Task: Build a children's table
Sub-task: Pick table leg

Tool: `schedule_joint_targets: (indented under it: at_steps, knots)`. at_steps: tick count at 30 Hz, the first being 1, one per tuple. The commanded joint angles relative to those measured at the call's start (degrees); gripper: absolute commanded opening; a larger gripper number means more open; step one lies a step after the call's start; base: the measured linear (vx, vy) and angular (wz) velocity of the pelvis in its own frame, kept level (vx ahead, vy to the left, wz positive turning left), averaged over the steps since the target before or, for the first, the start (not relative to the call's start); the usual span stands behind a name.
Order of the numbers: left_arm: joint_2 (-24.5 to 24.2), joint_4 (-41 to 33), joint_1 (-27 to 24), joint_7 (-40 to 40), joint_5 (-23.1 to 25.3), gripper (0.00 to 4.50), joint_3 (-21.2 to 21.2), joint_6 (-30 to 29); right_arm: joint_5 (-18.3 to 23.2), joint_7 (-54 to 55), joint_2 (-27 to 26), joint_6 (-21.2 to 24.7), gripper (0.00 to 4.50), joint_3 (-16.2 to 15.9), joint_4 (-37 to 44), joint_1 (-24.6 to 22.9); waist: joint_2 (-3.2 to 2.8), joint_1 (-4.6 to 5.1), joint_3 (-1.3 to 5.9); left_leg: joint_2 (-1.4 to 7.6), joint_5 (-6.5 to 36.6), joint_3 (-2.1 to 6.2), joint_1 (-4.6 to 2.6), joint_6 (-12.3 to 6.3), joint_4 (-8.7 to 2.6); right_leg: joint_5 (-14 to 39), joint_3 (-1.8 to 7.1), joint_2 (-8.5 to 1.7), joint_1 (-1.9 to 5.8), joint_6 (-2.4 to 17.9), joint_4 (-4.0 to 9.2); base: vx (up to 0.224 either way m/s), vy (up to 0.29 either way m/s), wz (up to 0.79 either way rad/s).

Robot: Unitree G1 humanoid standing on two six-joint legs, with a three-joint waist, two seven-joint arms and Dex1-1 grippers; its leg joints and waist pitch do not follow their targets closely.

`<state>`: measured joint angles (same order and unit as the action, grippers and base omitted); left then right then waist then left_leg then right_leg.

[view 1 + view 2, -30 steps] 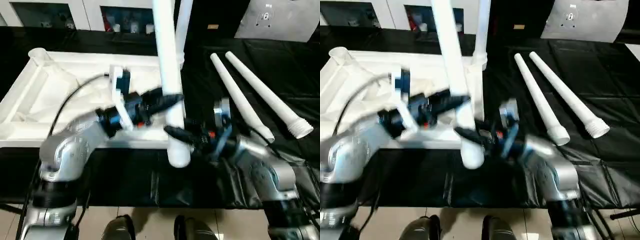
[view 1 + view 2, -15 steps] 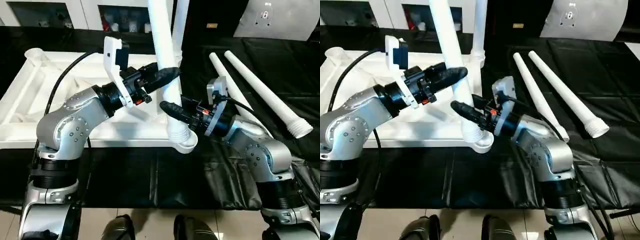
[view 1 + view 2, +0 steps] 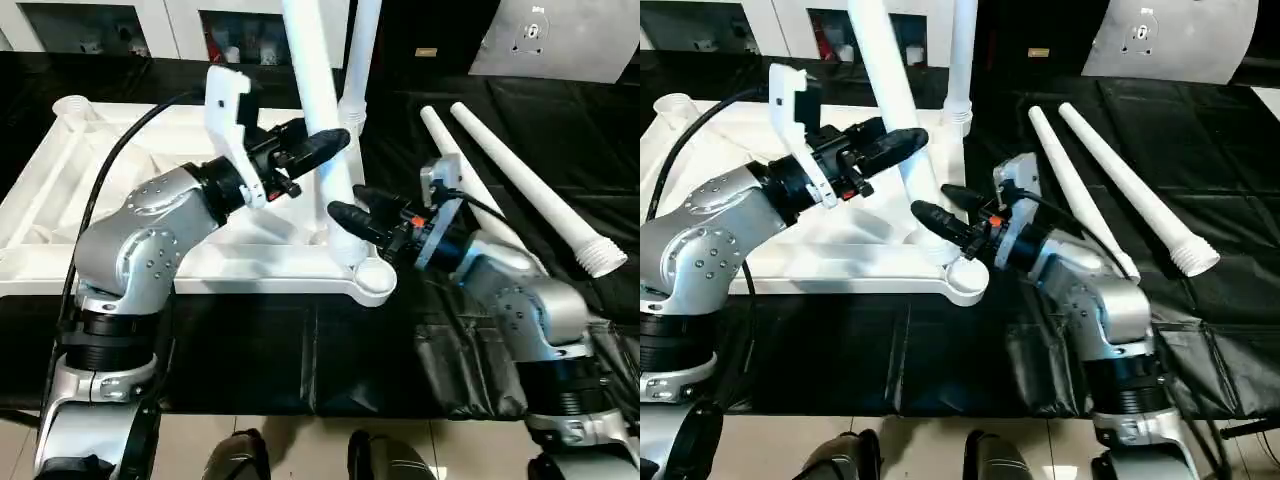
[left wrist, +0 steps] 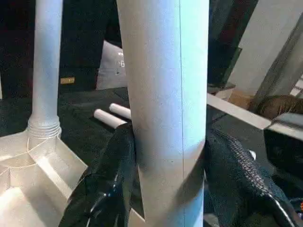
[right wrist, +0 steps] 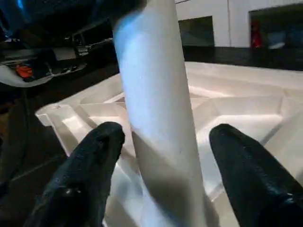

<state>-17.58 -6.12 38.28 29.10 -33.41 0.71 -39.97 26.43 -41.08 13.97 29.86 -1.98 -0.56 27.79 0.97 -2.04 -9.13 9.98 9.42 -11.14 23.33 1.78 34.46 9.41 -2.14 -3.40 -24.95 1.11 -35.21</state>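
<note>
- Two legs [image 3: 505, 175] lay loose on the worktable [image 3: 250, 345]; one leg [image 3: 358, 60] stood fitted in the tabletop [image 3: 60, 200].
- Left gripper [image 4: 165, 156] clamped the leg [image 3: 315, 120] entering the near socket [image 3: 372, 280].
- Right gripper [image 5: 163, 156] flanked it, fingers apart.

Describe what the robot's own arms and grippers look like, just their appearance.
Both arms are rounded silver metal shells with small screws and black joint bands. Each ends in a gripper, left gripper and right gripper, with two black textured fingers. White camera brackets, red-orange wrist accents and black cables are visible.
</note>
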Motion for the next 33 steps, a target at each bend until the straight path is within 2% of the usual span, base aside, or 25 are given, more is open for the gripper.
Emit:
schedule_joint_targets:
  at_steps: [1, 2, 8, 15, 16, 23, 25, 27, 28, 33]
  knots:
    - [-0.36, -2.12, 0.93, -0.93, 2.28, 2.12, -2.05, -0.69, -3.14, 2.5, 0.88, -0.08, 3.5, -2.06, 2.45, 0.44, 0.53, -0.17, 5.51, 2.55, 4.7, 0.98, -1.53, -3.25, -3.25, 9.77, 2.54, -3.97, 3.59, 12.31, 3.33, 0.0, 0.0, 0.0]
    - [-0.38, -2.19, 0.97, -1.03, 2.45, 2.12, -2.2, -0.71, -3.36, 2.8, 0.96, 0.3, 3.61, -2.24, 2.61, 0.49, 0.5, -0.11, 5.44, 2.52, 4.77, 1.01, -1.61, -2.89, -3.3, 10.71, 2.52, -3.85, 3.53, 11.96, 3.39, 0.0, 0.0, 0.0]
    - [-1.22, -3.37, 2.97, -4.17, 7.77, 2.12, -6.2, -1.42, -7.78, 10.75, -1.0, 4.35, 3.61, -4.81, 4.6, 1.89, 0.65, 0.05, 5.49, 2.44, 5.8, 1.06, -1.61, -1.62, -3.32, 13.33, 2.61, -3.86, 3.44, 10.38, 3.56, 0.0, 0.0, 0.0]
    - [-0.11, -4.11, 4.99, -6.87, 9.2, 2.12, -7.38, -4.62, -9.36, 15.92, -4.08, 7.72, 3.61, -6.36, 5.54, 1.8, 0.78, -0.02, 5.79, 2.35, 5.05, 1.0, -1.52, -0.97, -3.21, 11.01, 2.61, -3.78, 3.55, 10.4, 3.25, 0.0, 0.0, 0.0]
    - [-0.08, -4.13, 5.04, -6.97, 9.38, 2.12, -7.48, -4.72, -9.57, 16.74, -4.47, 7.84, 3.36, -6.27, 5.3, 1.83, 0.64, -0.02, 5.83, 2.37, 4.55, 1.03, -1.55, -0.92, -3.23, 10.37, 2.62, -3.8, 3.51, 10.56, 3.13, 0.0, 0.0, 0.0]
    - [0.83, -5.03, 5.27, -7.17, 8.74, 2.12, -7.37, -6.78, -10.48, 19.58, -7.68, 6.39, 2.76, -5.66, 2.46, 2.64, 0.71, 0.01, 5.98, 2.29, 5.13, 0.99, -1.51, -0.42, -3.16, 9.91, 2.62, -3.8, 3.6, 10.37, 3.07, 0.0, 0.0, 0.0]
    - [0.98, -5.2, 5.39, -7.19, 8.48, 2.12, -7.12, -7.25, -10.61, 19.7, -8.05, 5.94, 2.67, -5.78, 1.85, 2.84, 0.88, 0.01, 5.96, 2.23, 5.2, 0.95, -1.47, -0.32, -3.15, 10.02, 2.62, -3.76, 3.62, 10.25, 3.13, 0.0, 0.0, 0.0]
    - [1.08, -5.39, 5.49, -7.24, 8.13, 2.12, -6.85, -7.89, -10.77, 19.93, -8.35, 5.51, 2.52, -5.94, 1.29, 3.07, 0.74, -0.05, 6.0, 2.25, 5.03, 0.98, -1.49, -0.35, -3.13, 9.6, 2.64, -3.77, 3.58, 10.11, 3.06, 0.0, 0.0, 0.0]
    - [1.19, -5.47, 5.48, -7.24, 7.85, 2.12, -6.65, -8.32, -10.82, 19.99, -8.45, 5.34, 2.3, -5.99, 1.03, 3.17, 0.76, -0.04, 6.01, 2.24, 5.0, 0.96, -1.51, -0.42, -3.13, 9.22, 2.64, -3.71, 3.6, 10.05, 3.04, 0.0, 0.0, 0.0]
    - [1.23, -5.63, 5.49, -7.26, 8.05, 2.12, -6.26, -9.14, -11.06, 19.27, -8.37, 4.87, 1.97, -6.29, -0.07, 3.39, 0.82, -0.01, 6.04, 2.25, 5.62, 1.03, -1.52, -0.21, -3.14, 9.49, 2.6, -3.69, 3.64, 9.98, 3.03, 0.0, 0.0, 0.0]
